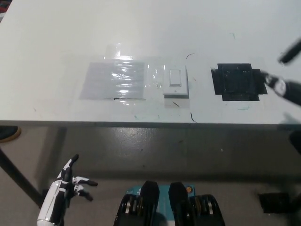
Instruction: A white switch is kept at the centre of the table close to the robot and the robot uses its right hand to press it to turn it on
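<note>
One white table [56, 37] over grey floor [155, 146], switch [175, 82] central.

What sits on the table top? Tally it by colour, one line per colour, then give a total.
White: 1, the switch
Clear or glossy: 1, the taped plastic patch
Black: 1, the tape patch
Total: 3 things on the table
</note>
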